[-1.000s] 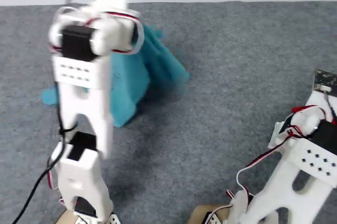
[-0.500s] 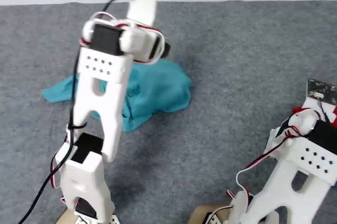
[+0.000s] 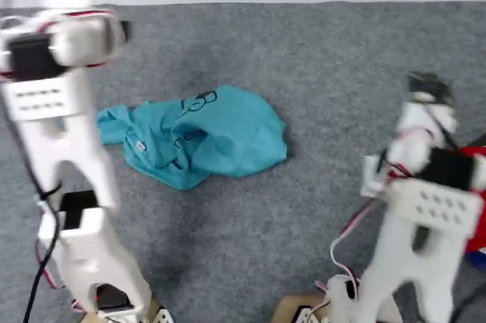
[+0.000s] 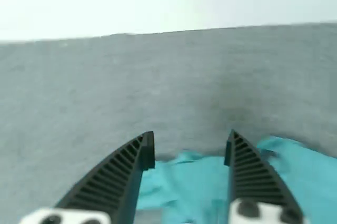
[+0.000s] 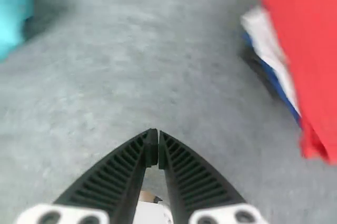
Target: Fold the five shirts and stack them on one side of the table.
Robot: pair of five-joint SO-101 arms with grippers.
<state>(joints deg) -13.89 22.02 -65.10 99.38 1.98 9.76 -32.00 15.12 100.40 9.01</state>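
Observation:
A teal shirt (image 3: 203,136) lies crumpled on the grey table (image 3: 326,72), left of centre in the high view. My left arm (image 3: 57,110) stands raised at the left, beside the shirt. Its gripper (image 4: 189,147) is open and holds nothing, and the teal shirt (image 4: 210,184) lies below and beyond its fingertips. My right arm (image 3: 421,194) stands at the right. Its gripper (image 5: 152,139) is shut on nothing above bare table. A stack of folded shirts, red on top (image 5: 305,50) with white and blue layers under it, lies to one side of that gripper.
The red stack edge (image 3: 477,224) shows at the table's far right behind my right arm. Grey cloth stretches bare between the teal shirt and the right arm. A pale wall runs along the table's far edge.
My left arm let the teal shirt drop and swung away to the left; the shirt now lies spread lower on the table. My right arm shifted left and turned.

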